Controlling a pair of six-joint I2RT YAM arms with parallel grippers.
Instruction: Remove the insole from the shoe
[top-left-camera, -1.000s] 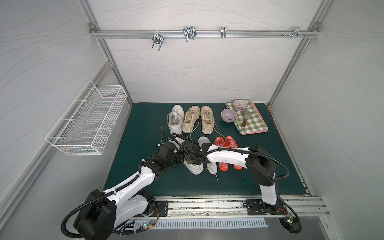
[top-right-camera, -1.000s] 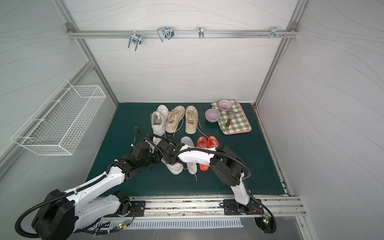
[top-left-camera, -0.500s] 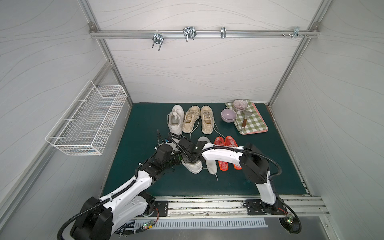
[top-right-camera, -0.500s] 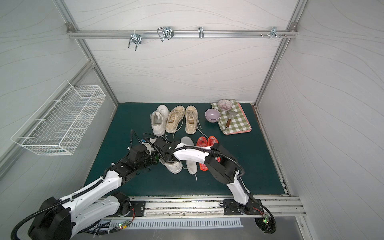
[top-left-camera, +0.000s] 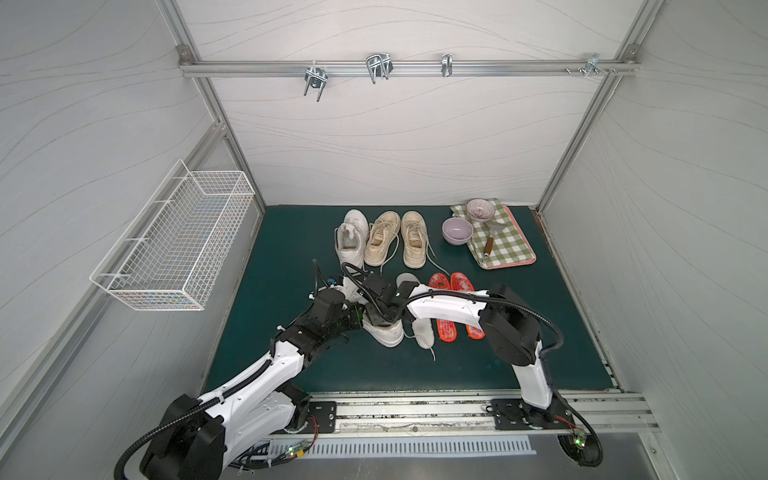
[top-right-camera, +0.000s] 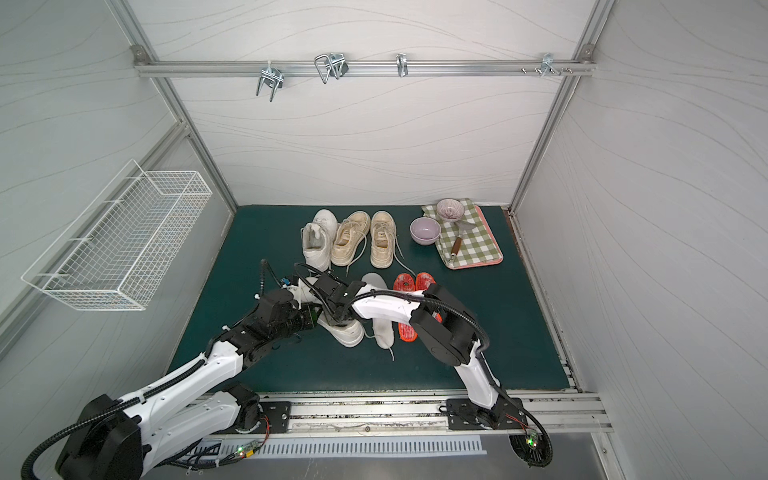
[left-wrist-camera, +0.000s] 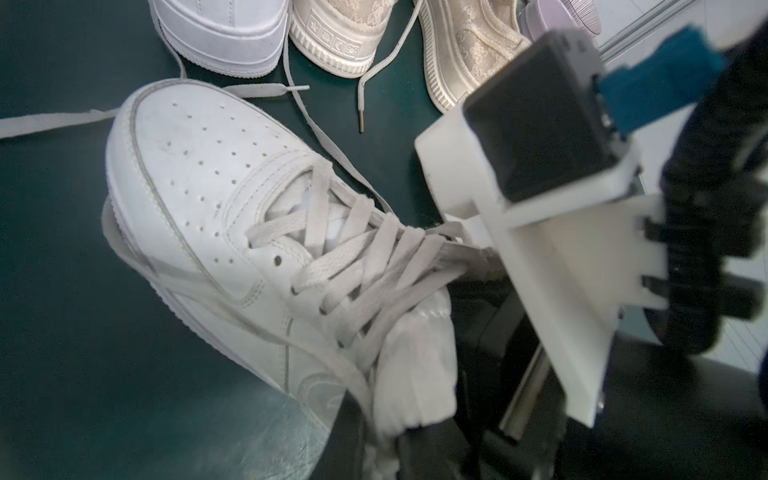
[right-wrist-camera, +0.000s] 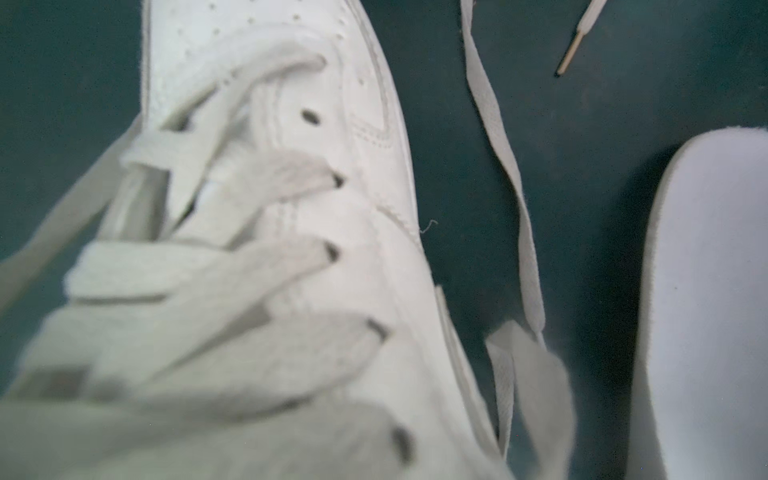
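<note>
A white lace-up shoe (top-left-camera: 388, 334) (top-right-camera: 351, 332) (left-wrist-camera: 199, 187) (right-wrist-camera: 291, 208) lies on the green mat near the front middle. My left gripper (top-left-camera: 359, 318) (top-right-camera: 313, 318) (left-wrist-camera: 386, 436) is shut on the white padded tongue at the top of its laces. My right gripper (top-left-camera: 380, 318) (top-right-camera: 332, 320) points down into the shoe's opening, and its fingertips are hidden there. The right arm's wrist block (left-wrist-camera: 540, 232) stands over the laces in the left wrist view. The insole is hidden inside the shoe, and what the right jaws grip cannot be seen.
A loose white foot-shaped liner (top-left-camera: 424, 334) (right-wrist-camera: 706, 291) and two red ones (top-left-camera: 451, 284) lie just right of the shoe. Three more shoes (top-left-camera: 384, 239) stand behind. Two bowls (top-left-camera: 457, 230) and a checked cloth on a tray (top-left-camera: 509, 245) sit back right. A wire basket (top-left-camera: 174, 245) hangs on the left wall.
The right gripper has gone down into the shoe's opening and shut. The left arm has drawn slightly back and left, still holding the tongue. The shoe has stayed in place.
</note>
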